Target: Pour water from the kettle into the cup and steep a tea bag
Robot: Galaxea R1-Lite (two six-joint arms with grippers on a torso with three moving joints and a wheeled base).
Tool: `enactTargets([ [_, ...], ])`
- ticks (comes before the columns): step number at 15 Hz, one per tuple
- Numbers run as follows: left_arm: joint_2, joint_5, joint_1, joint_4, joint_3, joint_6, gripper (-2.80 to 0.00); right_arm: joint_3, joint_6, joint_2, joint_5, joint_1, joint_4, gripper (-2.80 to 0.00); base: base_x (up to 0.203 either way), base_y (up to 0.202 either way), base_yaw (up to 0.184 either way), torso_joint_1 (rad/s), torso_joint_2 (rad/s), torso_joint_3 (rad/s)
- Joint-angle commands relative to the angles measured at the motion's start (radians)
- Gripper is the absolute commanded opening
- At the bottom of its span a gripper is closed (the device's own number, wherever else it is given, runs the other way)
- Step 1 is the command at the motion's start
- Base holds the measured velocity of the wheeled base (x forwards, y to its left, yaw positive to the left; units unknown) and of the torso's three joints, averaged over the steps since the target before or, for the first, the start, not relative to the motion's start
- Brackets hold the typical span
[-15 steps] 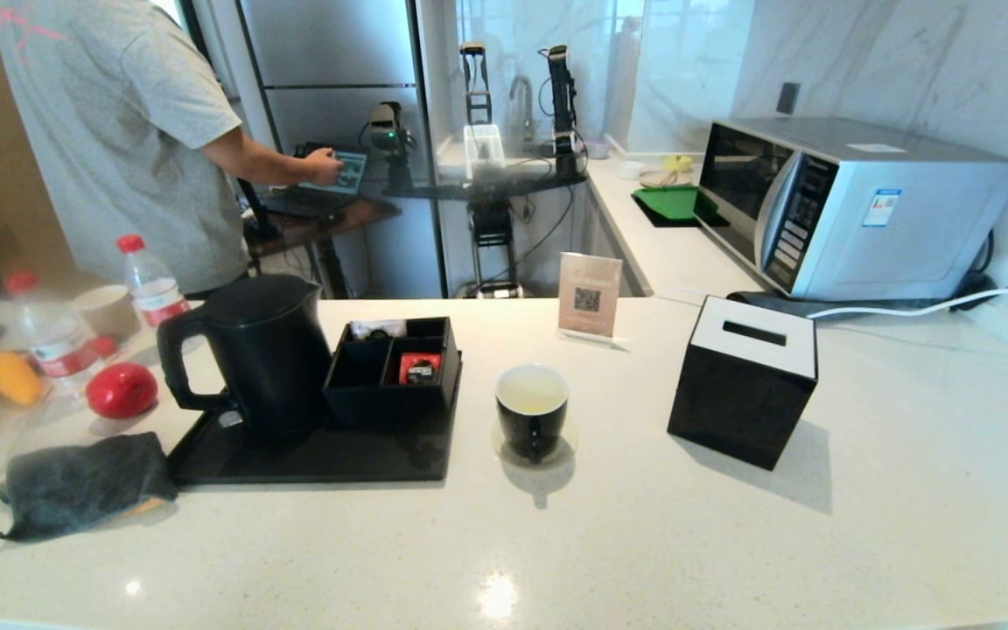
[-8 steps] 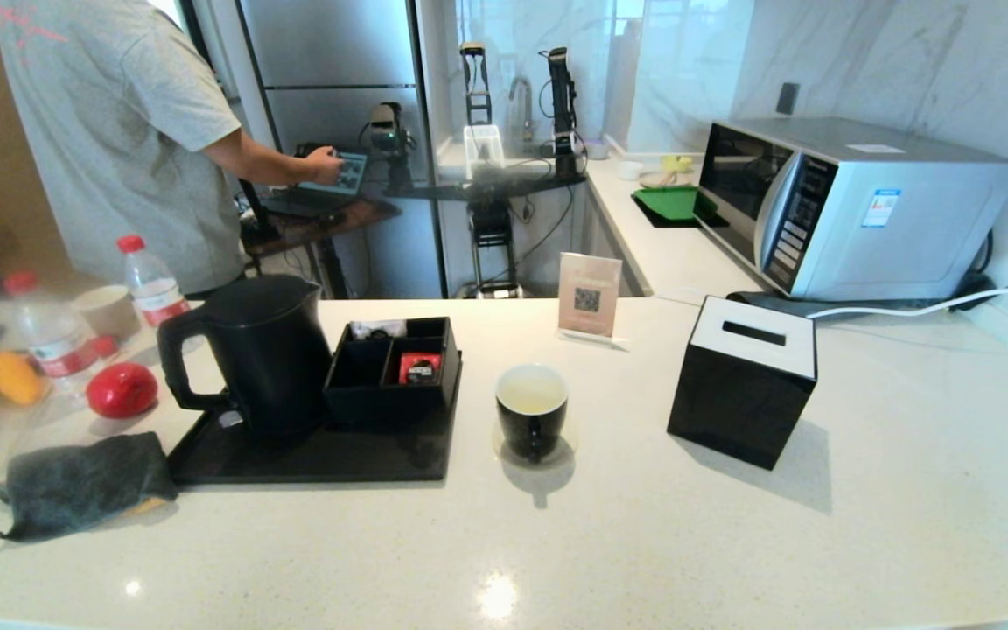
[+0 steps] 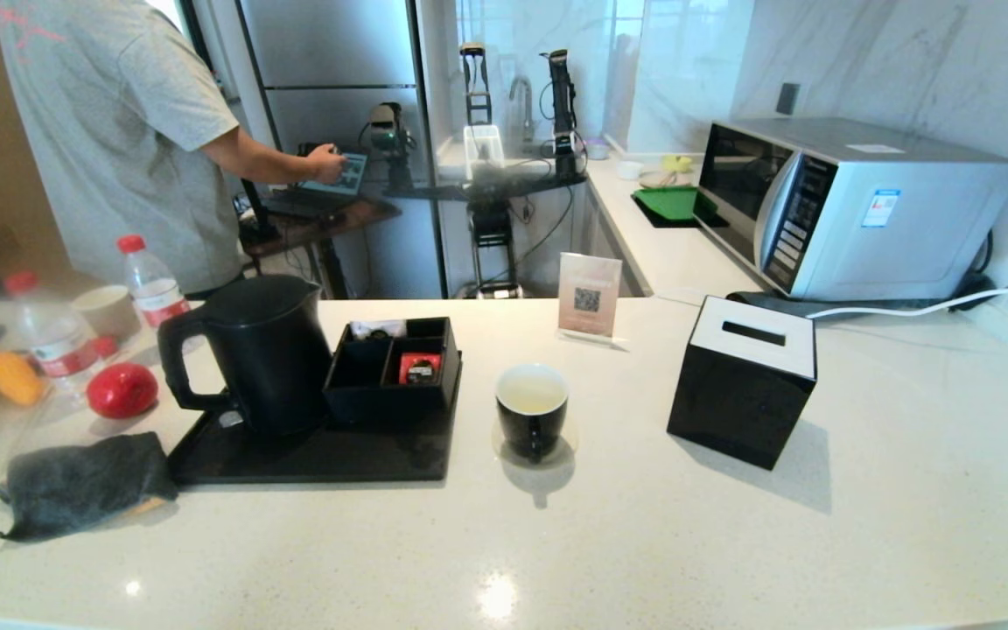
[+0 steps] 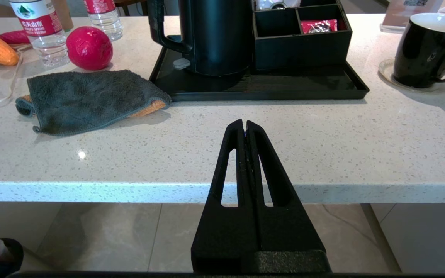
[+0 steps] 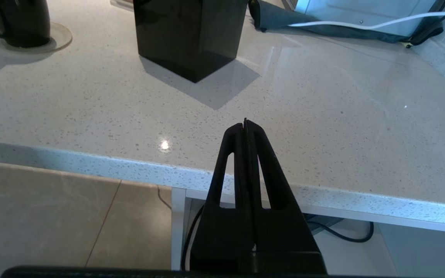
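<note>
The kettle (image 3: 257, 354) stands upright on a black tray (image 3: 311, 455) on the left part of the pale speckled worktop (image 3: 644, 542), lid on, its loop handle turned toward the robot's left. Touching its right side on the same tray is a black compartment box (image 3: 392, 372); a red packet (image 3: 419, 367) lies in the box's near right compartment. Just right of the tray, apart from it, the cup (image 3: 532, 409) sits on a clear coaster (image 3: 504, 448), its handle toward the robot, with pale liquid visible inside against the white lining. The tea bag cannot be made out in any view.

Further right stands a black tissue box (image 3: 742, 381) with a white top, and behind the cup a small card stand (image 3: 590, 297). Left of the tray lie a grey cloth (image 3: 80, 483), a red round fruit (image 3: 122, 389), two red-capped bottles (image 3: 150, 280) and a tan paper cup (image 3: 107, 311). A microwave (image 3: 854, 206) sits at the far right, and a person (image 3: 119, 131) in a grey shirt stands behind the worktop.

Neither arm shows in the head view. The left end effector (image 4: 244, 127) hangs off the near edge of the worktop, facing the tray, clenched on nothing. The right end effector (image 5: 245, 125) hangs likewise off the near edge, facing the tissue box, clenched and empty
</note>
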Motion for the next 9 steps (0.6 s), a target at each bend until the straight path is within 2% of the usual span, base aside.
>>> enactTargets([
  [1, 0.0, 0.0, 0.0, 0.0, 0.0, -0.001, -2.8, 0.0, 0.014, -0.048, 0.0, 0.002, 0.012, -2.8, 0.0, 0.0, 0.0, 0.0, 0.0, 0.0],
  [9, 0.0, 0.0, 0.0, 0.0, 0.0, 0.0, -2.8, 0.0, 0.032, -0.048, 0.0, 0.002, 0.015, -2.8, 0.0, 0.0, 0.0, 0.0, 0.0, 0.0],
])
